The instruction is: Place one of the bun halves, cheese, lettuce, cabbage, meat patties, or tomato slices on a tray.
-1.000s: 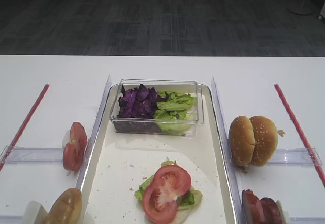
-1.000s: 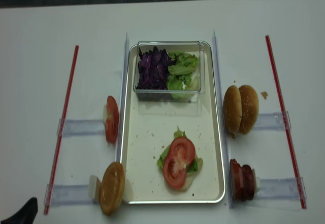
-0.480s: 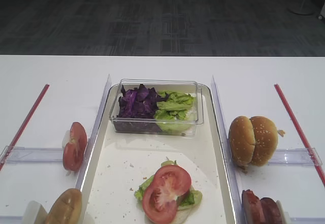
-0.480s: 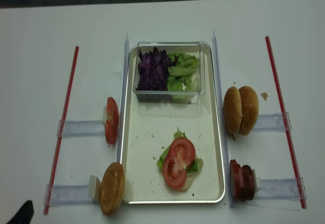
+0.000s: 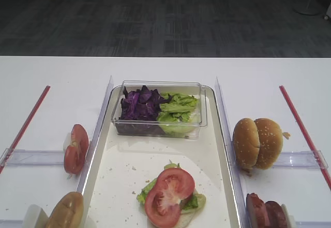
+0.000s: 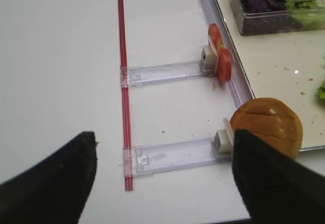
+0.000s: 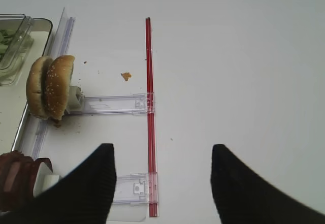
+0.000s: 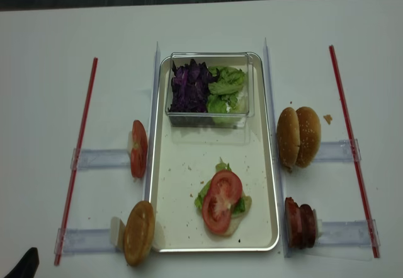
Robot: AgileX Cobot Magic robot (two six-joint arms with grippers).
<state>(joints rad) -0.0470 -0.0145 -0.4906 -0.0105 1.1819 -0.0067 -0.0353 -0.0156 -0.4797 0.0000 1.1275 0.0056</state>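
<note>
The cream tray [image 8: 189, 158] carries a stack: pale bun base, lettuce, and a tomato slice [image 8: 221, 193] on top. A clear box holds purple cabbage [image 5: 138, 104] and green lettuce [image 5: 179, 108]. Left of the tray stand upright tomato slices [image 6: 220, 57] and a bun half [image 6: 268, 126]. To the right are two bun halves [image 7: 50, 86] and meat patties [image 8: 301, 222]. Cheese is out of view. My left gripper [image 6: 163, 135] is open over the left table, beside the bun half. The right gripper [image 7: 162, 148] is open above a red strip, holding nothing.
Red strips [image 8: 79, 152] [image 8: 351, 142] run down both sides of the table. Clear plastic rack rails [image 6: 167, 72] [image 7: 111, 103] join them to the tray's clear side walls. Crumbs dot the tray and table. Dark carpet lies beyond the far table edge.
The left gripper's dark tip at the bottom-left corner of the overhead view has slipped slightly lower. Nothing else has moved.
</note>
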